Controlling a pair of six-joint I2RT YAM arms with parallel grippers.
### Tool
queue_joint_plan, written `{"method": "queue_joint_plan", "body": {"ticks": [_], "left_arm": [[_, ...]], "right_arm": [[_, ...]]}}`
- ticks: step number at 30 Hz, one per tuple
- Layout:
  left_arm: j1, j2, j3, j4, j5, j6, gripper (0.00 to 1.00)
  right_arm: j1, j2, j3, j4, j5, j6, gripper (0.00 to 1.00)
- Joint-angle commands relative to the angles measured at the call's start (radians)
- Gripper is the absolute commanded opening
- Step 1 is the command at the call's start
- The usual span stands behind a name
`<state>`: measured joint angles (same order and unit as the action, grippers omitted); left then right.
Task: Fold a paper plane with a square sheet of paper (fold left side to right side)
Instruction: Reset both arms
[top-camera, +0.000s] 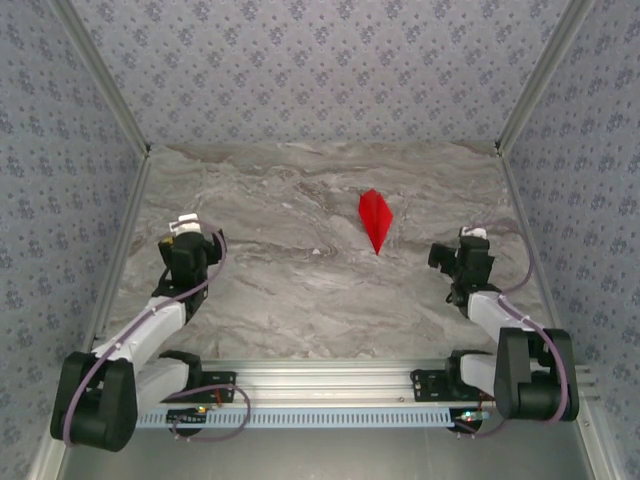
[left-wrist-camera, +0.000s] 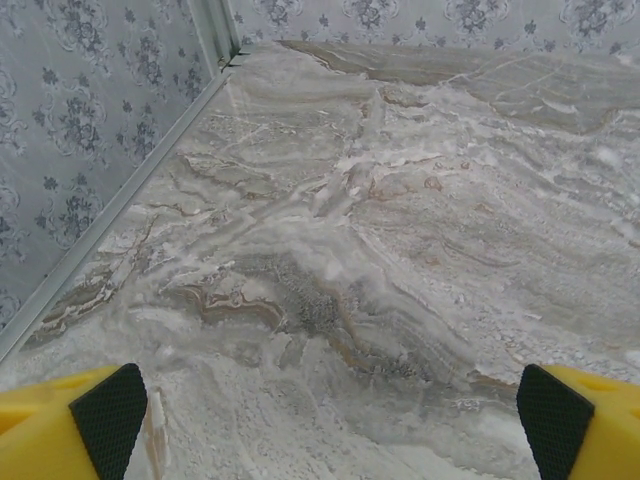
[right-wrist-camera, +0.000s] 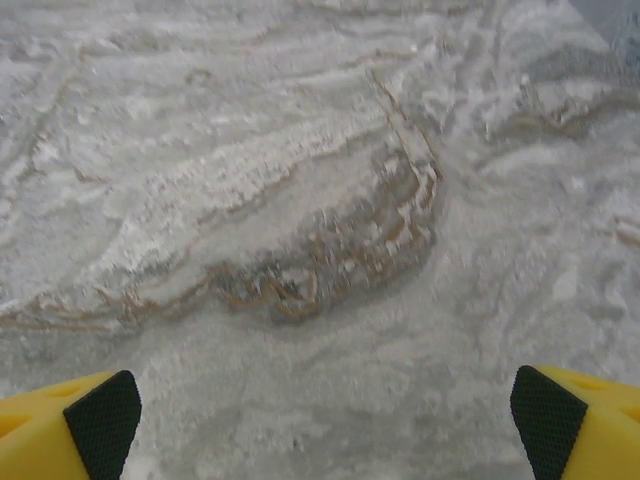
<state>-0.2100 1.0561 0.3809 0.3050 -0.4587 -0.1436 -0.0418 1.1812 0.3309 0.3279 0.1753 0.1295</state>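
A small bright red paper plane (top-camera: 375, 220) lies flat on the marble table (top-camera: 300, 280), right of centre, its sharp point toward the near edge and a crease down its middle. My left gripper (top-camera: 190, 232) sits far to the left of it, open; its yellow fingers (left-wrist-camera: 70, 430) with black pads are wide apart over bare marble. My right gripper (top-camera: 462, 250) rests to the right of the plane and a little nearer, also open, with its fingers (right-wrist-camera: 575, 425) spread and nothing between them. No unfolded square sheet is in view.
Patterned walls (top-camera: 320, 70) close in the table at the back and on both sides, with metal corner posts (top-camera: 100, 80). An aluminium rail (top-camera: 330, 385) carrying both arm bases runs along the near edge.
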Motion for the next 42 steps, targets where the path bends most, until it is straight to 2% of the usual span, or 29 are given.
{"method": "queue_joint_plan", "body": {"ticks": [1, 3, 4, 7, 12, 13, 15, 22, 27, 29, 31, 42], "left_arm": [[0.018, 0.069, -0.058, 0.192, 0.042, 0.083, 0.98], [0.018, 0.133, -0.078, 0.298, 0.067, 0.111, 0.98], [0.024, 0.146, -0.065, 0.288, 0.104, 0.12, 0.98], [0.034, 0.208, -0.067, 0.398, 0.163, 0.145, 0.98], [0.07, 0.25, -0.045, 0.415, 0.251, 0.18, 0.98], [0.079, 0.247, -0.05, 0.423, 0.271, 0.182, 0.98], [0.098, 0.244, -0.056, 0.431, 0.307, 0.18, 0.98], [0.15, 0.278, -0.036, 0.439, 0.401, 0.188, 0.98], [0.233, 0.485, -0.06, 0.707, 0.452, 0.121, 0.98], [0.237, 0.465, -0.004, 0.556, 0.47, 0.125, 0.98], [0.244, 0.471, 0.036, 0.488, 0.473, 0.121, 0.98], [0.247, 0.477, 0.032, 0.505, 0.462, 0.115, 0.98]], "right_arm": [[-0.012, 0.028, -0.025, 0.264, -0.043, -0.062, 1.0], [-0.013, 0.064, -0.026, 0.331, -0.068, -0.088, 1.0], [-0.013, 0.087, -0.024, 0.365, -0.08, -0.098, 1.0], [-0.013, 0.163, -0.011, 0.45, -0.107, -0.111, 1.0], [0.0, 0.348, 0.0, 0.604, -0.156, -0.14, 1.0], [0.0, 0.328, 0.029, 0.514, -0.169, -0.149, 1.0], [-0.002, 0.342, 0.057, 0.477, -0.175, -0.146, 1.0], [-0.003, 0.341, 0.057, 0.474, -0.177, -0.145, 1.0], [-0.001, 0.34, 0.058, 0.476, -0.174, -0.147, 1.0], [0.0, 0.342, 0.057, 0.474, -0.173, -0.147, 1.0], [0.001, 0.342, 0.058, 0.474, -0.173, -0.148, 1.0], [0.004, 0.341, 0.058, 0.474, -0.168, -0.149, 1.0]]}}
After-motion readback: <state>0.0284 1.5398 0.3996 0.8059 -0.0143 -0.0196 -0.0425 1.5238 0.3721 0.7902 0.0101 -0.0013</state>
